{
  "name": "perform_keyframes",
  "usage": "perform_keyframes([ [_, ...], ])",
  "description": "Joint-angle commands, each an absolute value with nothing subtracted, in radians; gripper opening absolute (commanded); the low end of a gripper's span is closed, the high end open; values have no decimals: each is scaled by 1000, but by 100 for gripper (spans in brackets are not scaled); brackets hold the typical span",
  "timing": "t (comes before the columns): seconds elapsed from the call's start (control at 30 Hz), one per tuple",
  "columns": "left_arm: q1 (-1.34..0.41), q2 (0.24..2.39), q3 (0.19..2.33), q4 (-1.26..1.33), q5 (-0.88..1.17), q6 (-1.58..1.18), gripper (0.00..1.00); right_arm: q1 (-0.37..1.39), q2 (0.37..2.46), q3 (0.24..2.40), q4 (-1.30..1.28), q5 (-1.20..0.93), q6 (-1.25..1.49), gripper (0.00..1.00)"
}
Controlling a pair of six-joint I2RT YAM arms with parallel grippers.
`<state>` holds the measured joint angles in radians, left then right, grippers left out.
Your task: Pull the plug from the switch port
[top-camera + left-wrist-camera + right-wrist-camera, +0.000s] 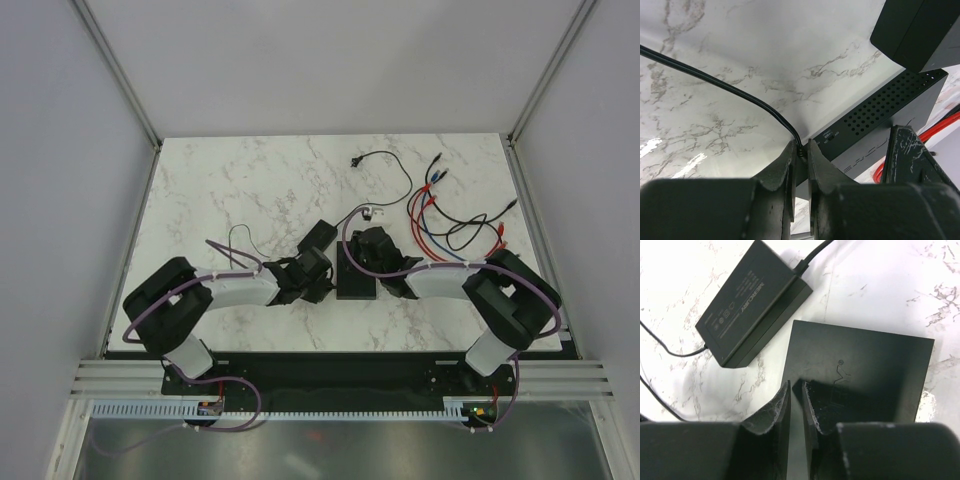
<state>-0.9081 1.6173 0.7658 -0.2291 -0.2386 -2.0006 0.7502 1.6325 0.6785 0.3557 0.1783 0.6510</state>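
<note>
The switch is a flat matte-black box lying between my two arms. In the left wrist view its perforated side face shows. My left gripper is shut on the plug of a thin black cord, right at the switch's side face; whether the plug sits in the port is hidden by the fingers. From above the left gripper sits at the switch's left edge. My right gripper is shut, its tips at the left edge of the switch's top; from above it is over the switch.
A smaller black box with its own cord lies just beyond the switch. Red, blue and black cables lie loose at the right rear. A black cord from the smaller box lies at the back.
</note>
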Motion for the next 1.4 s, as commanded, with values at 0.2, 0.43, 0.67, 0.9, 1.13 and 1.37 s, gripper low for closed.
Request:
perform_keyframes([
  [0.2,-925,1562,692,-347,-271,-2266,2,755,1733,683,104,270,710,15],
  [0.43,-942,1534,629,-339,-291,-2336,2,755,1772,712,83,261,707,15],
  [0.67,-946,1575,623,-281,-293,-2301,2,761,1772,715,106,213,658,17],
  [0.9,-948,1595,638,-261,-272,-2255,2,847,1658,721,60,192,555,36],
  [1.13,-954,1591,632,-236,-250,-2273,2,899,1646,834,-264,328,567,51],
  [1.37,-960,1572,601,-187,-244,-2270,2,917,1706,955,-408,402,580,54],
])
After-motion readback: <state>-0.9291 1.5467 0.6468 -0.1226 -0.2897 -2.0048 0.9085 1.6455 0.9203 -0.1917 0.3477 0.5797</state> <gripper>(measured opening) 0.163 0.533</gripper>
